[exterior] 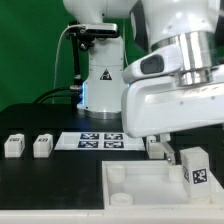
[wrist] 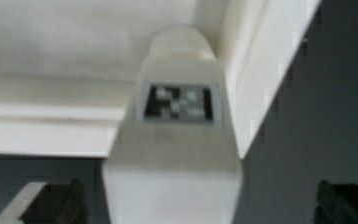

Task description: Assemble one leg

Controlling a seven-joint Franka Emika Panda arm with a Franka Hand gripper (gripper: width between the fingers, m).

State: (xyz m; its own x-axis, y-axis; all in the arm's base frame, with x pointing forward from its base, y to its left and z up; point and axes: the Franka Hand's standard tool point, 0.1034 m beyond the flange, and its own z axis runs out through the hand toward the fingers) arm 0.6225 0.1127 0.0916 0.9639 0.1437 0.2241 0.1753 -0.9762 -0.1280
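One leg (exterior: pixel 195 170), a white block with a black-and-white tag, stands upright at the corner of the white square top (exterior: pixel 140 186) on the exterior view's right. My gripper (exterior: pixel 190 148) hangs right over it. In the wrist view the leg (wrist: pixel 176 130) fills the middle, tag facing the camera, and the top's rim (wrist: pixel 51 110) lies behind it. My gripper (wrist: pixel 197 205) is open: the dark fingers (wrist: pixel 51 200) stand wide on either side of the leg with gaps, not touching it. I cannot tell whether the leg sits in a socket.
Two more legs (exterior: pixel 13 145) (exterior: pixel 42 146) lie on the black table at the exterior view's left. The marker board (exterior: pixel 100 140) lies behind the top. The robot base (exterior: pixel 100 85) stands at the back. The top has a round corner socket (exterior: pixel 118 173).
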